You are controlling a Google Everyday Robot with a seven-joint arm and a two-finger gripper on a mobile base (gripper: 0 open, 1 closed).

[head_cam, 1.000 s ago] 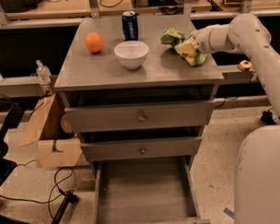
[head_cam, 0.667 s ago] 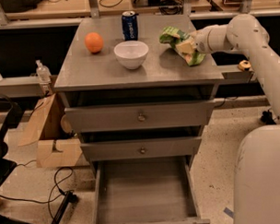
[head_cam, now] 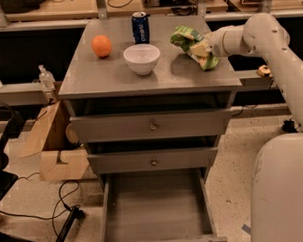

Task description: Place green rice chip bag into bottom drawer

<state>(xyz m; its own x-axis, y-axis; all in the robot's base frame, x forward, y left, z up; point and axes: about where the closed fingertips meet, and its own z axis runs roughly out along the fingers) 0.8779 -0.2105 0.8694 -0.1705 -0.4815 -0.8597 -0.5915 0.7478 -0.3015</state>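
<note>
The green rice chip bag (head_cam: 191, 41) is at the back right of the grey cabinet top (head_cam: 115, 74). My gripper (head_cam: 207, 45) reaches in from the right and is shut on the bag's right part, which hides the fingertips. The bag is tilted and casts a shadow on the top, at or just above the surface. The bottom drawer (head_cam: 157, 210) is pulled out at the foot of the cabinet, with a bare grey inside.
On the cabinet top stand a white bowl (head_cam: 142, 58), an orange (head_cam: 101, 45) and a blue soda can (head_cam: 139, 26). The two upper drawers (head_cam: 151, 125) with round knobs are closed. A cardboard box (head_cam: 55, 146) and cables lie on the floor at left.
The bag and gripper have shifted only slightly; the bag looks a little more raised. Nothing else has moved.
</note>
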